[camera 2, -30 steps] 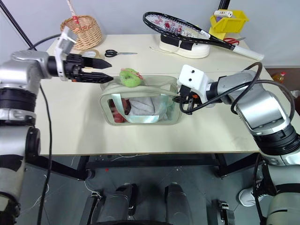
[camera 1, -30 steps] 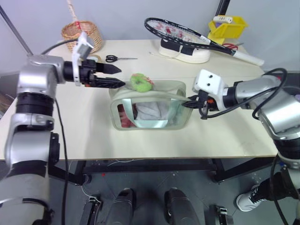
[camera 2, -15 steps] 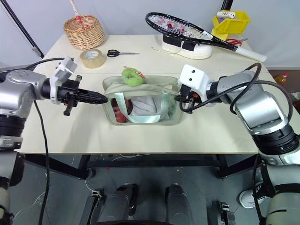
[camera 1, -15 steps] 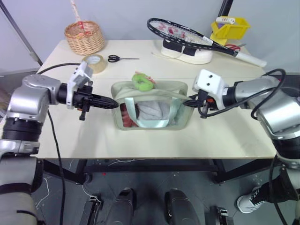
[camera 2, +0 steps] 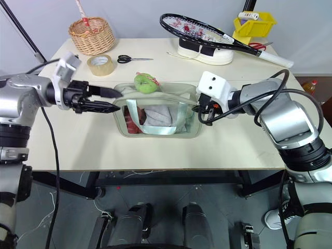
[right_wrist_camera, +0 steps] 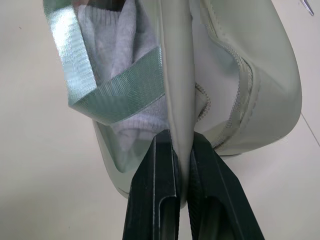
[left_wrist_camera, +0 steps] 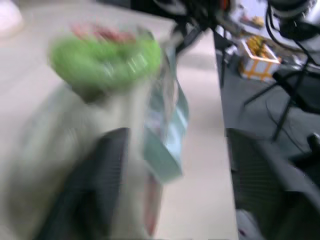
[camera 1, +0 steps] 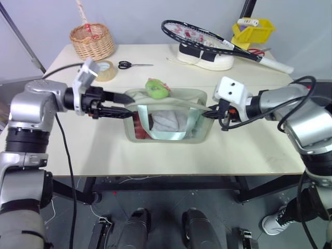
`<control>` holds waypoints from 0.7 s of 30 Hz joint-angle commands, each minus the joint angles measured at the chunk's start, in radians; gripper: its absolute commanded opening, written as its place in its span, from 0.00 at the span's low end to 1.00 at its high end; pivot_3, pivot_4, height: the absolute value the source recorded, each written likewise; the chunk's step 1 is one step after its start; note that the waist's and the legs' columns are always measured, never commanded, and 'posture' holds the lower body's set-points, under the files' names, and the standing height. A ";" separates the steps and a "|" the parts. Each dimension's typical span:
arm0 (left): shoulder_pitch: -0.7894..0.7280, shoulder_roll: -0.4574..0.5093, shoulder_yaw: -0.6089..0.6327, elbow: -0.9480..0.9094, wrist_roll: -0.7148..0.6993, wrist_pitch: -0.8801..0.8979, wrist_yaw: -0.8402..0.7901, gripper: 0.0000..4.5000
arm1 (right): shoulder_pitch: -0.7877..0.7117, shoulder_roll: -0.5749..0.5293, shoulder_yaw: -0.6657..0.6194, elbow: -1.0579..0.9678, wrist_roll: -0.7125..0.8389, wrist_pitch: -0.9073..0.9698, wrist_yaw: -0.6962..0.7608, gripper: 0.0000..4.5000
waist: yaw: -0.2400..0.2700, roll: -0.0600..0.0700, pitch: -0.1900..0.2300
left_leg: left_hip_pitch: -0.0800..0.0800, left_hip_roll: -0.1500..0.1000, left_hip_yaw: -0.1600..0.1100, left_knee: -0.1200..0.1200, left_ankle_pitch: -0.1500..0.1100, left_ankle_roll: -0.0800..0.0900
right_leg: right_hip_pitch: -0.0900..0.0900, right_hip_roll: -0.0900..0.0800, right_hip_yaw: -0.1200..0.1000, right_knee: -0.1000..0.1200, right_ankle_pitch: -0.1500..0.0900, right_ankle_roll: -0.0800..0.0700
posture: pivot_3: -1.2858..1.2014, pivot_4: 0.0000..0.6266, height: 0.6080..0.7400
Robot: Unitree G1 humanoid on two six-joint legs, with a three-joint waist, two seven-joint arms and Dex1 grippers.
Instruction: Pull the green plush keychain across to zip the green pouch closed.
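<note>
The green pouch sits mid-table, its clear window facing me with red and white contents inside. The green plush keychain rests on the pouch's top, toward its left end. My left gripper is open at the pouch's left end, with one finger near the top rim and the other by the end wall; whether they touch it is unclear. The blurred left wrist view shows the keychain beyond the spread fingers. My right gripper is shut on the pouch's right end edge.
At the back of the table are a wicker basket, a tan tape roll, black scissors, a racket lying over a white shoe, and a yellow bin. Bare tabletop lies in front of the pouch.
My left gripper dropped from beside the keychain to the pouch's left end, closed there half a second ago, and now stands open again. The right gripper kept its hold.
</note>
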 commanded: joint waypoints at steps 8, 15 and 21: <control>0.070 -0.010 -0.040 0.009 0.125 -0.131 0.081 0.76 | -0.018 -0.005 -0.027 -0.017 0.013 0.000 0.000 0.00 | 0.000 0.000 0.000 | 0.000 0.000 0.000 0.000 0.000 0.000 | 0.000 0.000 0.000 0.000 0.000 0.000 | 0.52 0.24 0.39; 0.071 -0.019 -0.026 -0.010 0.120 -0.141 0.088 0.01 | -0.020 -0.005 -0.029 -0.015 0.015 0.002 0.001 0.00 | 0.000 0.000 0.000 | 0.000 0.000 0.000 0.000 0.000 0.000 | 0.000 0.000 0.000 0.000 0.000 0.000 | 0.52 0.24 0.39; 0.061 -0.024 -0.022 0.013 0.145 -0.177 0.125 0.00 | -0.024 -0.006 -0.029 -0.014 0.023 0.008 0.010 0.18 | 0.000 0.000 0.000 | 0.000 0.000 0.000 0.000 0.000 0.000 | 0.000 0.000 0.000 0.000 0.000 0.000 | 0.52 0.24 0.39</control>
